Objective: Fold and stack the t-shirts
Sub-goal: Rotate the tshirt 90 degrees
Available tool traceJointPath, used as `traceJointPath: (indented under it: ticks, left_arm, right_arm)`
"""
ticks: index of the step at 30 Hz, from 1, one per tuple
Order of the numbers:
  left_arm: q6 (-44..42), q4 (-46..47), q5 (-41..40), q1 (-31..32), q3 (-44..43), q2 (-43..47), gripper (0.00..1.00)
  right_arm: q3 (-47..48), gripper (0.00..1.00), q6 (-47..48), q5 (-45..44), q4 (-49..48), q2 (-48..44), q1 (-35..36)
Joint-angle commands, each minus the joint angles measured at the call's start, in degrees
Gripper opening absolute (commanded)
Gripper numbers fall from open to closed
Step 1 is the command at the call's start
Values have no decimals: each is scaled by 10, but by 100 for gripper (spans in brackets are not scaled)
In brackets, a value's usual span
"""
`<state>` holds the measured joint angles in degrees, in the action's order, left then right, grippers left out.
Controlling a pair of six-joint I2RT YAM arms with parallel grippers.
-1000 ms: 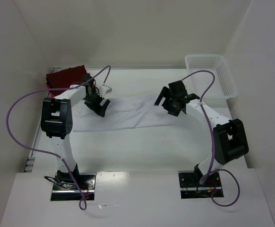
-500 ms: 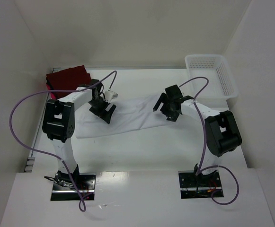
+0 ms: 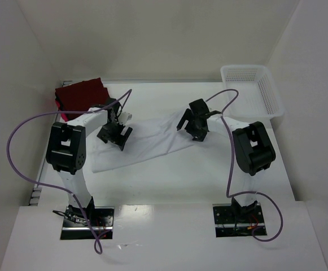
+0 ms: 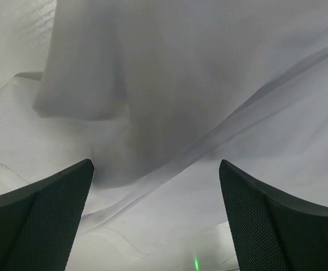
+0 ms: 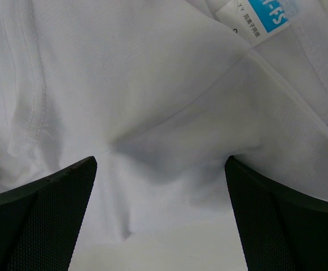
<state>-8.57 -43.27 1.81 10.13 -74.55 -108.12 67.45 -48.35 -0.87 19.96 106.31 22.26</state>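
Observation:
A white t-shirt point(image 3: 152, 142) lies spread and creased across the middle of the table, slanting up to the right. My left gripper point(image 3: 114, 135) hangs over its left part, open, with only cloth point(image 4: 169, 113) showing between the fingers point(image 4: 45, 214). Over the shirt's right end my right gripper point(image 3: 193, 126) is low and open too. The right wrist view shows white fabric point(image 5: 152, 113), a stitched hem and a blue-and-white neck label point(image 5: 262, 17), and nothing is pinched between the fingers point(image 5: 282, 220). Folded dark red t-shirts point(image 3: 80, 95) sit at the back left corner.
A white plastic mesh basket point(image 3: 255, 93) stands at the back right against the wall. White walls close in the table on the left, back and right. Purple cables loop from both arms.
The right gripper has come lower over the white shirt, moving left. The shirt's right end has been drawn in, so the cloth lies more slanted and bunched.

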Motion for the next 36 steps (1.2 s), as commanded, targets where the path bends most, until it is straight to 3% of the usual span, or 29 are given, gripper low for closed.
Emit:
traceJointPath:
  ticks: [1,11,15,21,26,36]
  left_arm:
    - [44,1,-22,2,12,16,100]
    - [88,1,-1,2,18,-9,100]
    - [106,1,29,23,29,-3,100]
    - [158,-14,54,40,68,12,100]
    - [219,-14,109,79,89,36,100]
    - [261,-29,132,170,99,6,100]
  right_arm:
    - [46,100,7,-32,-12,48,5]
    - [138,100,47,-57,-7,118,-25]
    - [215,100,74,-63,20,163,-35]
    - [249,100,88,-58,15,176,-35]
    - [295,100,121,-53,21,211,-35]
    - [352,100,129,-34,20,260,-35]
